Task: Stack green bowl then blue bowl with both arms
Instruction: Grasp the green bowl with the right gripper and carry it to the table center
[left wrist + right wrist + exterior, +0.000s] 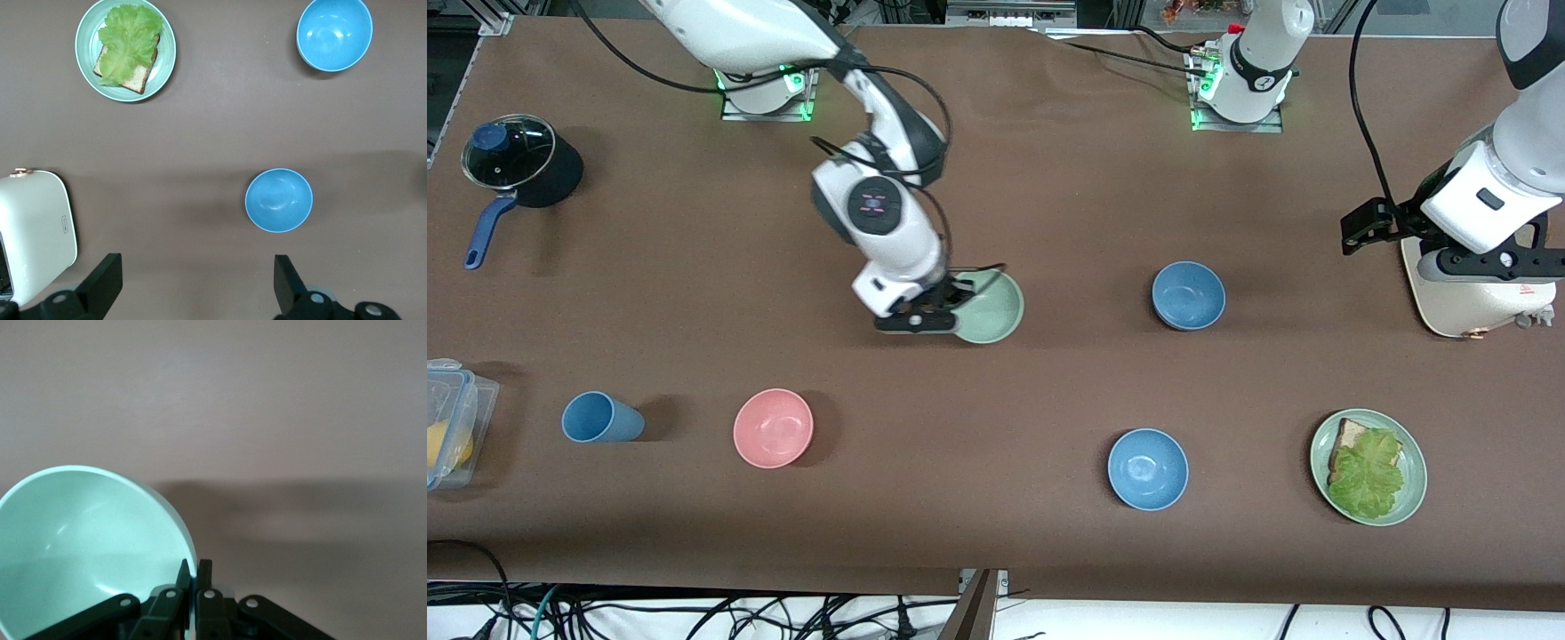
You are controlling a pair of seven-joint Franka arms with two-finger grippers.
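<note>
My right gripper (953, 304) is shut on the rim of the pale green bowl (992, 308) at mid-table. One finger is inside the bowl and one outside. In the right wrist view the pinched rim sits between my fingertips (195, 570) and the green bowl (87, 540) fills the corner. The dull blue bowl (1188, 295) sits alone toward the left arm's end and shows in the left wrist view (278, 200). My left gripper (1362, 233) is open and empty, up in the air over bare table between that bowl and a white toaster (1476, 302); its fingers (101, 280) stand wide apart.
A glossier blue bowl (1148, 468) and a green plate with bread and lettuce (1409, 498) lie nearer the camera. A pink bowl (773, 428), a blue cup (601, 418) and a plastic box (452, 418) lie toward the right arm's end. A lidded pot (520, 164) stands farther back.
</note>
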